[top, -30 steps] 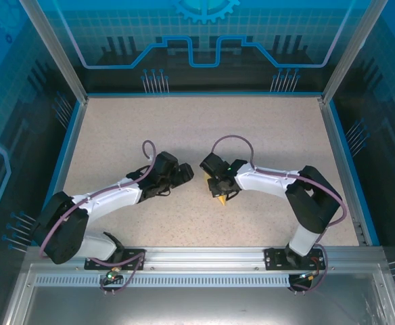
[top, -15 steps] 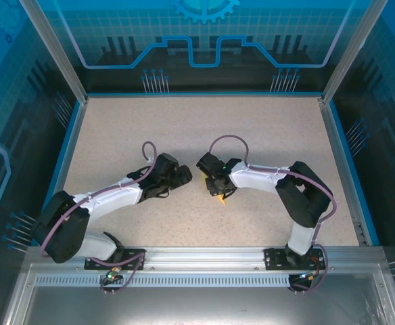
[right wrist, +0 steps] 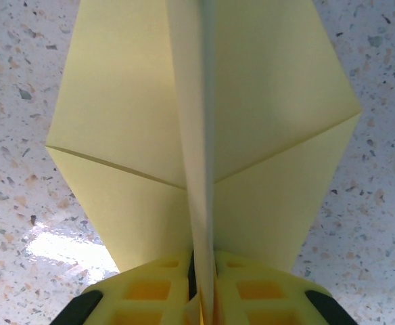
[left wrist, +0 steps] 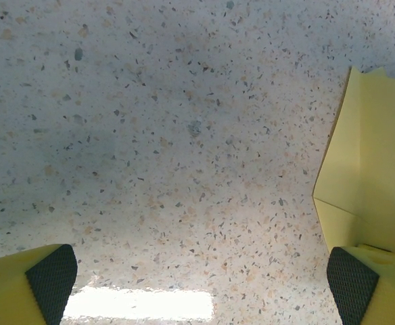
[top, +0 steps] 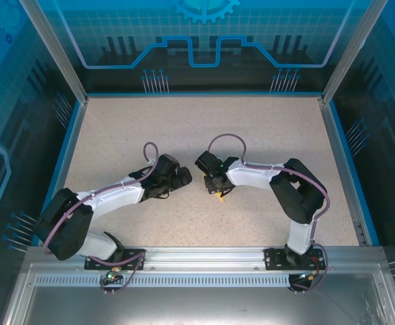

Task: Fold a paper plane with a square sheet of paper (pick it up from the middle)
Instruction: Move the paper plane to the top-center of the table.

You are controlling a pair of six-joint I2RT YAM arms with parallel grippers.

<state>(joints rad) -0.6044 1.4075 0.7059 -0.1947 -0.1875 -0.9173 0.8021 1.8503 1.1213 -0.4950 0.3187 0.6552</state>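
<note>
Speckled tabletop (top: 204,128) lies under the paper plane (right wrist: 130,122), whose long centre fold runs straight up the right wrist view, away from the right pincer (right wrist: 201,301) clenched on it. Left pincer (left wrist: 197,281) gapes wide, empty. Its wrist view catches a wing at the right edge, while overhead a yellow corner peeks out just below centre.

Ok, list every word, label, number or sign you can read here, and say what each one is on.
No readable text anywhere.
The paper plane is plain yellow and unmarked.
The speckled table bears no label.
The blue back panel carries only a gear shape, a grid and line graphics, no letters or digits.
</note>
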